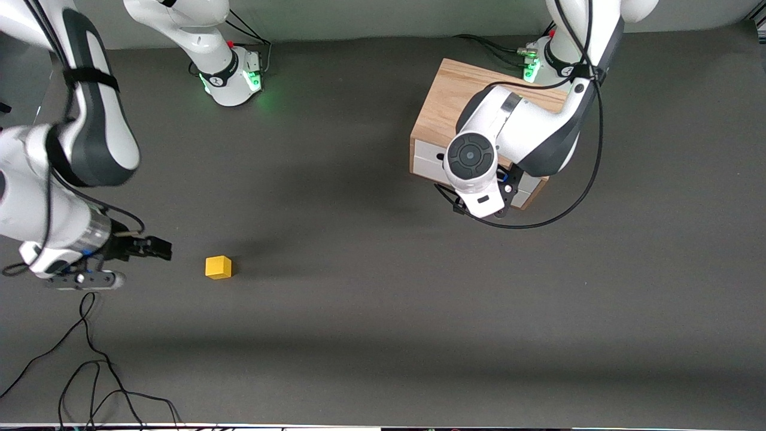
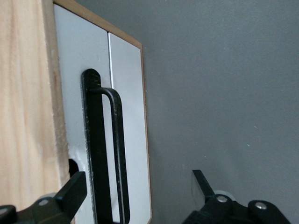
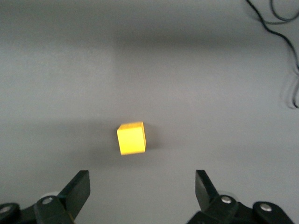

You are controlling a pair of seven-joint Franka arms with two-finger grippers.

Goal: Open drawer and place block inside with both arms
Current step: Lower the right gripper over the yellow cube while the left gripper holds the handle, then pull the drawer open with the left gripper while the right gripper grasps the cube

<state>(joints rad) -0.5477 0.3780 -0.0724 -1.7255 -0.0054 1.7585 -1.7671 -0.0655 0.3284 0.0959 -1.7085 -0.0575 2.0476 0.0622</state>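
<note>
The light-wood cabinet [image 1: 446,96] stands toward the left arm's end of the table. Its drawer [image 1: 426,158] is closed, and the white front [image 2: 128,116] and black wire handle [image 2: 105,149] show in the left wrist view. My left gripper [image 2: 138,186] is open in front of the drawer, with the handle between its fingers and close to one of them; in the front view the left wrist [image 1: 476,179] hides it. The yellow block [image 1: 218,267] lies on the table toward the right arm's end. My right gripper [image 1: 157,248] is open high above the table, still well away from it, with the block [image 3: 131,138] ahead of its fingers.
Black cables [image 1: 90,371] trail over the table near the front camera at the right arm's end. A cable [image 1: 538,221] loops off the left arm beside the cabinet. The arms' green-lit bases [image 1: 234,78] stand along the table's edge farthest from the front camera.
</note>
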